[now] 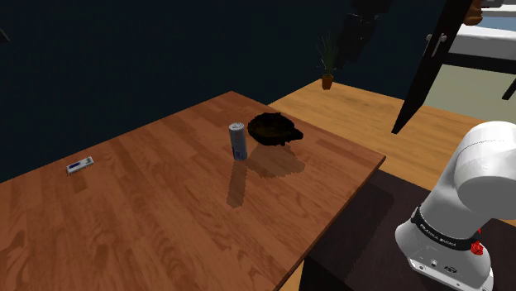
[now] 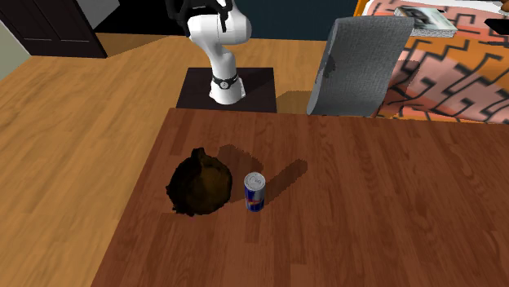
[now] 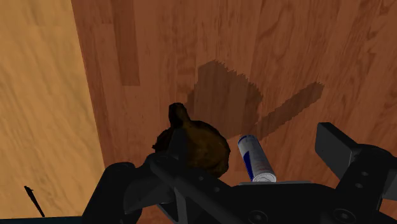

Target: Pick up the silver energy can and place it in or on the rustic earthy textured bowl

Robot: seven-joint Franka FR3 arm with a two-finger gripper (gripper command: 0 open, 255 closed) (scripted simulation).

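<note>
The silver and blue energy can (image 1: 239, 140) stands upright on the wooden table (image 1: 149, 215), just beside the dark, rough-textured bowl (image 1: 274, 128). In the second exterior view the can (image 2: 255, 192) is at the right of the bowl (image 2: 200, 184), almost touching it. My gripper (image 3: 254, 143) hangs high above both, open, its black fingers (image 3: 335, 143) spread wide with nothing between them. Seen from the wrist, the can (image 3: 256, 159) and the bowl (image 3: 198, 147) lie far below the hand. The white arm (image 2: 216, 45) rises from its stand.
A small grey remote-like device (image 1: 79, 165) lies at the table's far side in the shoulder view's left. A grey slab (image 2: 359, 65) and a patterned orange surface (image 2: 457, 69) sit behind the table. A potted plant (image 1: 328, 64) stands on the floor.
</note>
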